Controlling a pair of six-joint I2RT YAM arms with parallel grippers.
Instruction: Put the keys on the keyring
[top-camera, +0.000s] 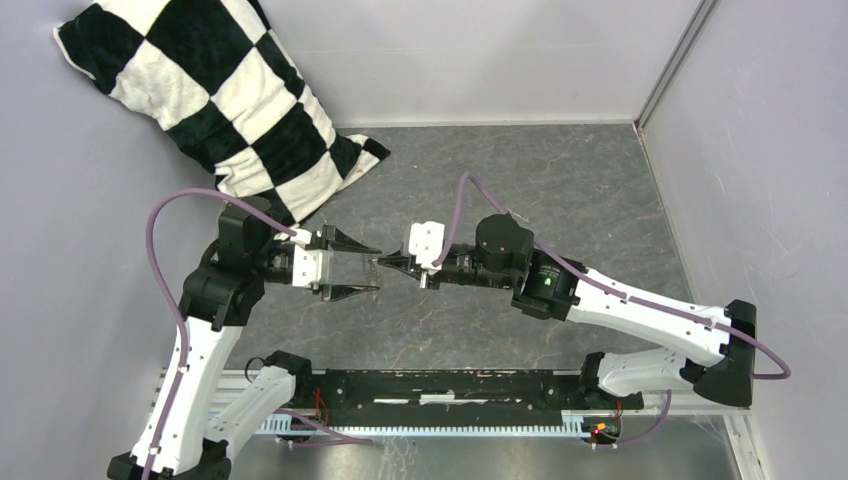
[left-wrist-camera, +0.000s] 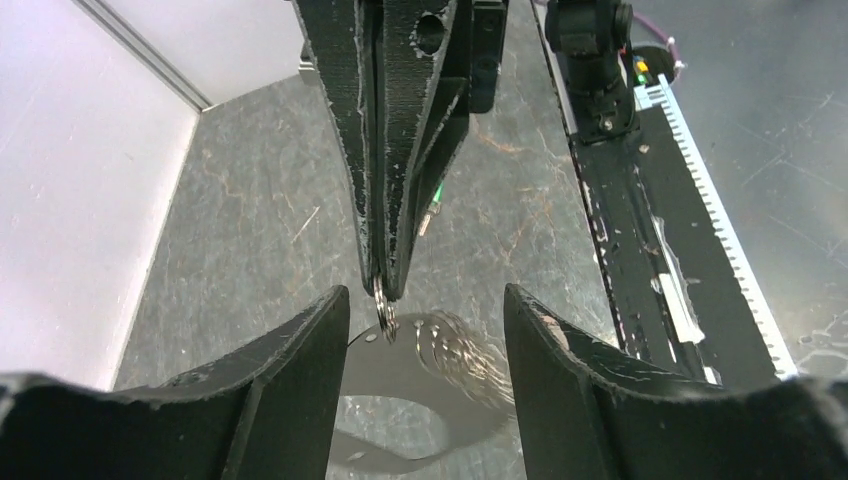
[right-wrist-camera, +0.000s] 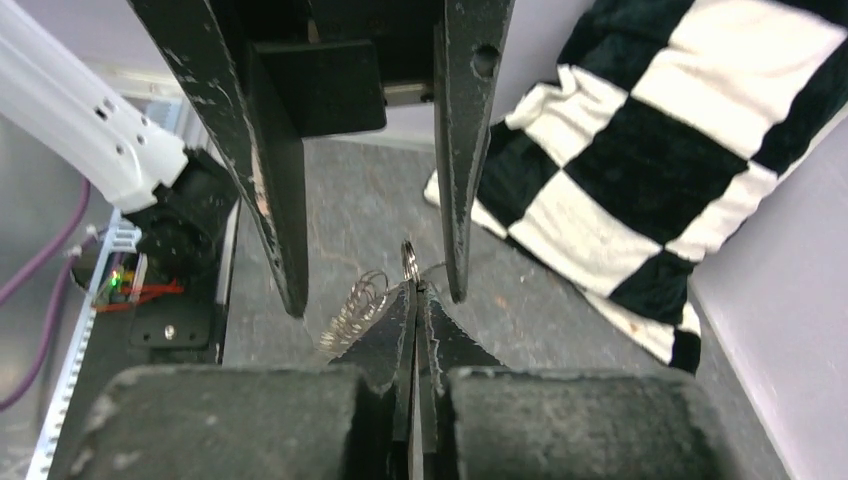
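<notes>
Pinching the keyring (right-wrist-camera: 408, 258) by its thin silvery wire rim, low in the centre of the right wrist view, with the right gripper (right-wrist-camera: 415, 292). Pressing both black wedge-shaped jaws together on the metal. Carrying, just left of the pinch, a fanned row of small bright metal pieces (right-wrist-camera: 352, 305) curled like a loose coil.

Flanking that pinch with the left gripper (left-wrist-camera: 425, 300). Holding its tapered, scuffed black jaws wide apart and clamping nothing.

Showing the keyring at the centre of the left wrist view as small bright metal pieces, just below the closed fingers. Not possible to tell there whether these pieces are touching them or hanging from anything.

Meeting tip to tip at mid-frame in the top view, over the flat, grey, marble-veined table (top-camera: 560, 190).

Lying in the upper left corner of the top view against the wall: a soft plush pillow (top-camera: 220, 90), checked in black and white squares.
</notes>
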